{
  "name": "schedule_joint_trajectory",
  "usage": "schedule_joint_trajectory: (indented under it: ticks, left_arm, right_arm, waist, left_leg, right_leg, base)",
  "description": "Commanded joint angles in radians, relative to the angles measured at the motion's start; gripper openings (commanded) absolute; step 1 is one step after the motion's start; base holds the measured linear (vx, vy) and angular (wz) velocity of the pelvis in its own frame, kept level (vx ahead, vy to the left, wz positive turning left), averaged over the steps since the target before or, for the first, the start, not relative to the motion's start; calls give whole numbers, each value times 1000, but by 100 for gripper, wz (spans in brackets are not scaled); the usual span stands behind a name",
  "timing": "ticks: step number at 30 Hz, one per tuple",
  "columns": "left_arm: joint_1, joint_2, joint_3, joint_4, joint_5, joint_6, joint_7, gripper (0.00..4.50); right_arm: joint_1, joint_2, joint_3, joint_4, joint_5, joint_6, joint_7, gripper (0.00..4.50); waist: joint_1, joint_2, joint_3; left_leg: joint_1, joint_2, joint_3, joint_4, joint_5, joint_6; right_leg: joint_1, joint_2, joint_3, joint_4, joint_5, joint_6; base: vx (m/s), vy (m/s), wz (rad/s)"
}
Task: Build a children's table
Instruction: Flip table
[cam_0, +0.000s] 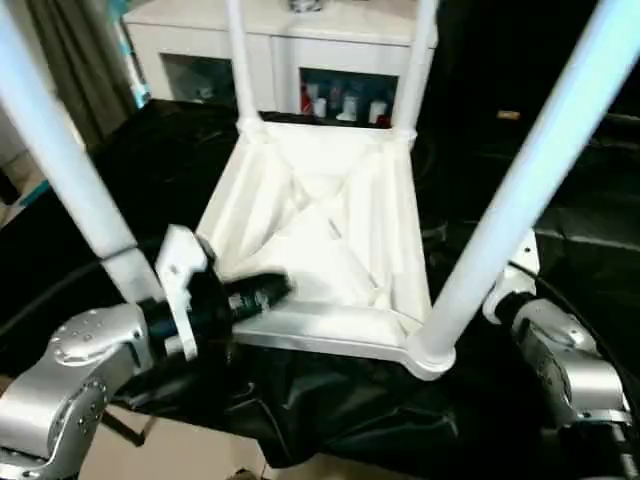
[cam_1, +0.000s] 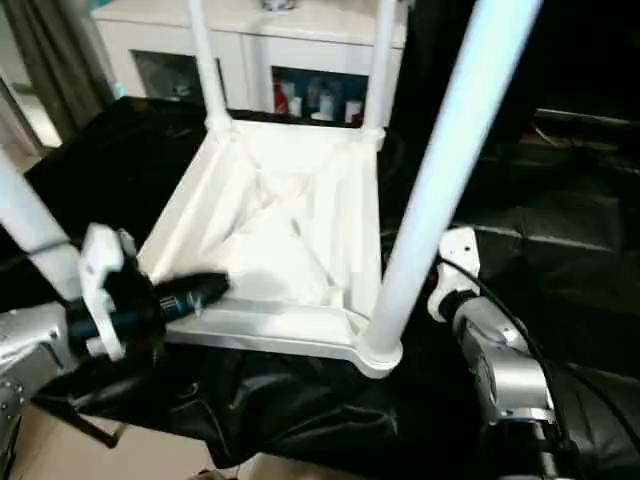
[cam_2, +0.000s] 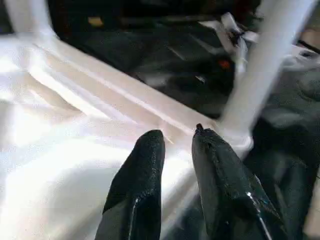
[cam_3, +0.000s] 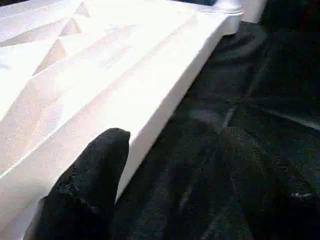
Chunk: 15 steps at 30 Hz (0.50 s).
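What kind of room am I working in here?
Probably a home-like room or staged demo space: a white glass-door cabinet holding small items, a curtain at left, and black cloth spread under the upturned children's table.

A crumpled black glossy sheet (cam_0: 330, 410) covers the work surface and hangs in folds over its near edge, above a pale beige floor (cam_0: 190, 455). Behind it stands a white cabinet with glass doors (cam_0: 285, 60); through the glass, small red and white bottles (cam_0: 340, 103) stand in a row on a shelf. To the left of the cabinet hangs a grey-brown curtain (cam_0: 70, 60). A small orange mark (cam_0: 508, 115) shows in the dark area on the right.
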Motion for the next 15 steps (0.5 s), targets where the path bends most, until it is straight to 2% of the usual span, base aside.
schedule_joint_trajectory:
  ticks: [1, 2, 3, 4, 5, 6, 8, 9, 10, 11, 12, 14, 15]
  left_arm:
    - [-5, 37, -44, -2, 35, 12, -38, 119]
    - [-8, 58, -68, 9, 54, 12, -49, 119]
    - [-8, 58, -68, 9, 54, 12, -49, 119]
    - [-14, 77, -94, 31, 84, 6, -50, 119]
    - [-23, 95, -120, 52, 107, 1, -55, 119]
    - [-23, 95, -120, 52, 107, 1, -55, 119]
    - [-28, 104, -134, 62, 118, -1, -60, 119]
    - [-37, 121, -160, 76, 135, 5, -67, 119]
    - [-53, 140, -207, 107, 179, -6, -77, 119]
    - [-78, 152, -258, 157, 237, -31, -81, 119]
    - [-101, 158, -296, 204, 291, -62, -78, 119]
    - [-118, 157, -319, 238, 327, -84, -72, 119]
    - [-142, 148, -333, 284, 365, -103, -44, 119]
  right_arm:
    - [-14, -25, 12, 19, -9, -16, 25, 326]
    - [-24, -33, 12, 33, -18, -20, 34, 326]
    - [-24, -33, 12, 33, -18, -20, 34, 326]
    - [-39, -41, 9, 49, -25, -23, 40, 326]
    - [-48, -46, 7, 56, -28, -24, 43, 326]
    - [-48, -46, 7, 56, -28, -24, 43, 326]
    - [-51, -50, 7, 59, -28, -25, 44, 326]
    - [-52, -57, 10, 60, -30, -27, 48, 326]
    - [-51, -63, 11, 60, -30, -30, 53, 326]
    - [-51, -71, 13, 67, -31, -37, 58, 326]
    - [-50, -76, 14, 71, -33, -41, 62, 326]
    - [-51, -80, 13, 76, -34, -45, 65, 326]
    - [-50, -86, 10, 75, -32, -44, 66, 326]
  waist:
    - [4, -7, -58]
    - [0, -16, -57]
    - [1, -11, -57]
    - [2, -11, -57]
    - [-2, -22, -57]
    - [0, -18, -59]
    - [0, -17, -60]
    - [1, -24, -62]
    - [2, -27, -62]
    - [1, -26, -62]
    - [0, -36, -61]
    - [2, -34, -64]
    - [4, -33, -64]
  left_leg:
    - [25, 37, -22, -76, -220, -6]
    - [25, 37, -19, -76, -223, -5]
    - [25, 36, -21, -77, -220, -11]
    - [27, 36, -20, -76, -222, -17]
    - [26, 36, -19, -76, -224, -15]
    - [26, 34, -20, -75, -215, -15]
    - [26, 36, -20, -74, -206, -15]
    - [25, 34, -19, -73, -193, -9]
    - [25, 34, -19, -72, -182, -3]
    - [25, 34, -19, -72, -179, -1]
    - [25, 34, -17, -70, -172, 6]
    - [23, 34, -18, -69, -155, 6]
    - [27, 37, -18, -70, -154, 1]
  right_leg:
    - [35, -43, 38, -80, -192, -185]
    - [34, -41, 40, -83, -198, -180]
    - [34, -42, 40, -81, -201, -176]
    - [33, -42, 41, -82, -198, -175]
    - [33, -40, 41, -84, -201, -171]
    - [35, -43, 42, -79, -199, -166]
    - [35, -44, 43, -80, -184, -167]
    - [37, -44, 42, -77, -173, -168]
    - [36, -43, 42, -77, -166, -171]
    - [36, -43, 42, -77, -162, -170]
    - [35, -41, 43, -79, -164, -160]
    - [39, -45, 45, -75, -155, -157]
    - [36, -46, 43, -75, -145, -169]
  base:
    - [0, 0, 0]
    - [0, 0, 0]
    - [0, 0, 0]
    - [0, 0, 0]
    - [0, 0, 0]
    - [0, 0, 0]
    - [0, 0, 0]
    - [0, 0, 0]
    - [0, 0, 0]
    - [0, 0, 0]
    - [0, 0, 0]
    - [0, 0, 0]
    - [0, 0, 0]
